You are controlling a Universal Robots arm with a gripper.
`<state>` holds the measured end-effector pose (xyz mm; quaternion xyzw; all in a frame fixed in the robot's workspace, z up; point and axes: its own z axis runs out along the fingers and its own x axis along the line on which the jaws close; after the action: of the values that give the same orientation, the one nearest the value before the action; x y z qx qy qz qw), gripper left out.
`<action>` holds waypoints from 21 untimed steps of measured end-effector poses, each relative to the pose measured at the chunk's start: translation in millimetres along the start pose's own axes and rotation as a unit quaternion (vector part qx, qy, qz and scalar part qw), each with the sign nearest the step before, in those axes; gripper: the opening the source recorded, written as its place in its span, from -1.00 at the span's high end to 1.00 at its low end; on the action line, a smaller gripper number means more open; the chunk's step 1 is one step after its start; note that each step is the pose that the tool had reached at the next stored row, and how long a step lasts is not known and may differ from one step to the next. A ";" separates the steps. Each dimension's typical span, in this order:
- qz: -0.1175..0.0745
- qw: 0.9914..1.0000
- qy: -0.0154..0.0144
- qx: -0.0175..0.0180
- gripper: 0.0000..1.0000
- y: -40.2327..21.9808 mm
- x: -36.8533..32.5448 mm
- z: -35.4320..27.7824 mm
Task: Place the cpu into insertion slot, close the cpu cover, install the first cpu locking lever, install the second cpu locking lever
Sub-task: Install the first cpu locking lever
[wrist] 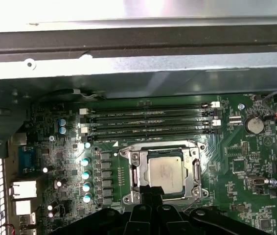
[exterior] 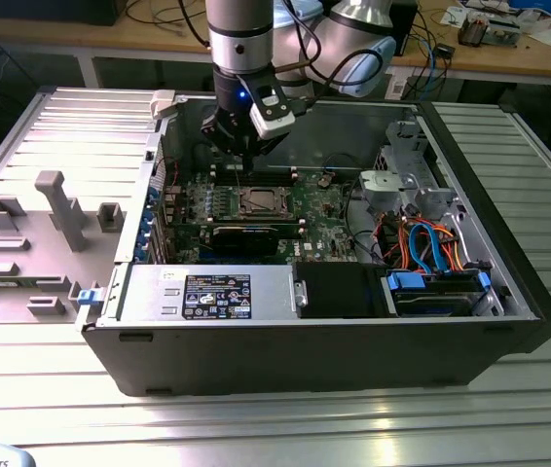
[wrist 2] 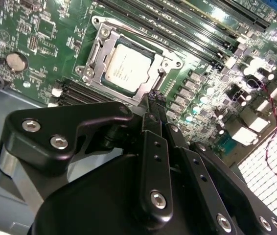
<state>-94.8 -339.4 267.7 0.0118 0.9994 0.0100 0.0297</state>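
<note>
The cpu (wrist 2: 127, 67) lies flat in the insertion slot (wrist 2: 90, 62), its silvery top facing up, and also shows in the first wrist view (wrist: 165, 172). The cpu cover (wrist 2: 167, 62) is down around it as a silver frame. Thin metal levers run along the socket's sides; I cannot tell whether they are latched. My gripper (wrist 2: 153, 100) is shut, its black fingertips together at the socket's edge beside the cpu with nothing visible between them. In the exterior view the gripper (exterior: 246, 156) hangs just above the socket (exterior: 259, 201) inside the open computer case.
Long memory slots (wrist: 148, 120) run beside the socket, and a coin battery (wrist: 254, 125) sits nearby. A black expansion card (exterior: 244, 236), a power supply box (exterior: 207, 292) and a drive cage with cables (exterior: 431, 253) crowd the case. A grey fixture tray (exterior: 42, 224) lies at the exterior view's left.
</note>
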 end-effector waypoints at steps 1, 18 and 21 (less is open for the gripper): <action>-0.008 1.000 0.000 0.000 0.79 0.0 0.2 0.1; -0.026 1.000 0.017 -0.003 0.79 1.2 31.4 -0.3; -0.026 1.000 0.017 -0.003 0.79 6.9 31.5 0.5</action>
<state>-126.1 -331.8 265.5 -0.0144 0.9997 0.0121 0.0126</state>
